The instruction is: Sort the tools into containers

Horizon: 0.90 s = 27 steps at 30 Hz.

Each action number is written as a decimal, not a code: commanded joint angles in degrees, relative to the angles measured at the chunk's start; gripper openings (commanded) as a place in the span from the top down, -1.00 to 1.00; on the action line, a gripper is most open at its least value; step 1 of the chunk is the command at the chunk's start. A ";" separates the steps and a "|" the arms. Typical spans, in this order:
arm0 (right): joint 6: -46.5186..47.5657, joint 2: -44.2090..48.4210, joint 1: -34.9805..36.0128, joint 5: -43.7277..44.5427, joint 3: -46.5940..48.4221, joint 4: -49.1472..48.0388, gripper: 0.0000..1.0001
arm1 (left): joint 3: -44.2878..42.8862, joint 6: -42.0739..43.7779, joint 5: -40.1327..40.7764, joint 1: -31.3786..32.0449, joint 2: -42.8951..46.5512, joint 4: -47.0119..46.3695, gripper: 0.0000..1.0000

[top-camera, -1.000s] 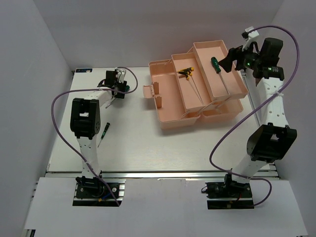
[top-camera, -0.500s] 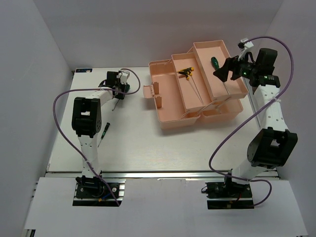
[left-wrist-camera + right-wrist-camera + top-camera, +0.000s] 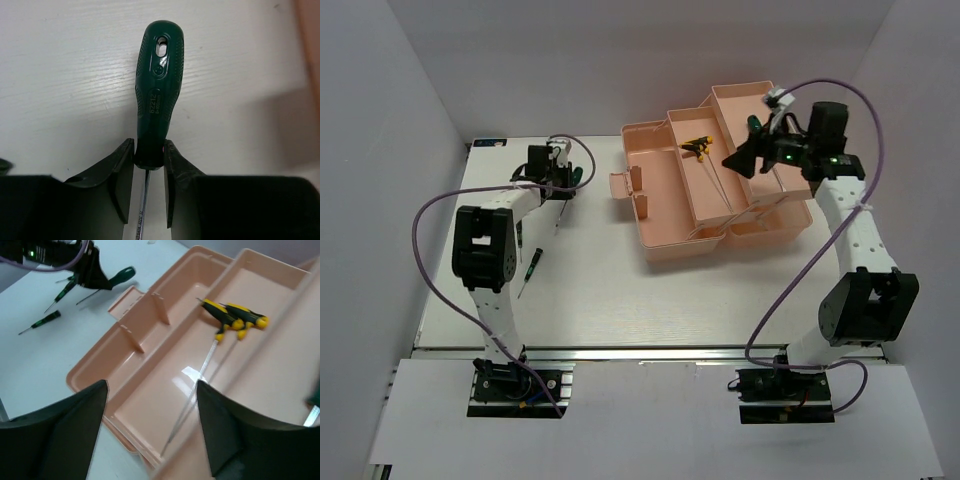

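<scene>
Half sorted. In toolbox (image 3: 665, 215): both keys (image 3: 232, 317), one green screwdriver (image 3: 753, 123). Left of toolbox: second green screwdriver (image 3: 159, 95) clenched in left fingers (image 3: 122, 185), three small screwdrivers (image 3: 40, 322) on counter (image 3: 600, 290). Over toolbox: right fingers (image 3: 65, 435) spread, empty.

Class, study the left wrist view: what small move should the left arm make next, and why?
Probably raise the left gripper straight up. Its jaws are shut on the neck of the green-handled screwdriver, with the white table just behind it, and the pink toolbox has walls to clear.
</scene>
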<state>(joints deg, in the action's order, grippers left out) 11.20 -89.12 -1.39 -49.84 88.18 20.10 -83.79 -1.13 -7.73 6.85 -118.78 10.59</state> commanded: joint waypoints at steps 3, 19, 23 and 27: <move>-3.01 1.76 10.69 7.28 -1.17 1.00 -0.09 | 2.57 -6.52 -6.24 -0.17 14.62 -2.51 1.00; -36.59 -15.02 34.52 13.81 11.30 -14.29 -0.64 | 32.10 -31.65 -26.37 3.24 45.99 -22.45 1.00; -38.89 -19.94 36.45 16.26 15.52 -15.27 -0.64 | 32.81 -32.89 -26.20 6.24 47.85 -22.72 1.00; -39.16 -21.18 38.21 16.97 17.20 -15.88 -0.63 | 32.99 -33.33 -25.58 7.47 48.47 -22.45 1.00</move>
<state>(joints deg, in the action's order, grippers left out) -25.96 -110.93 35.57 -34.22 102.04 7.90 -50.98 -32.45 -32.36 13.93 -73.06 -8.69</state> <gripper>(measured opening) 0.817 0.365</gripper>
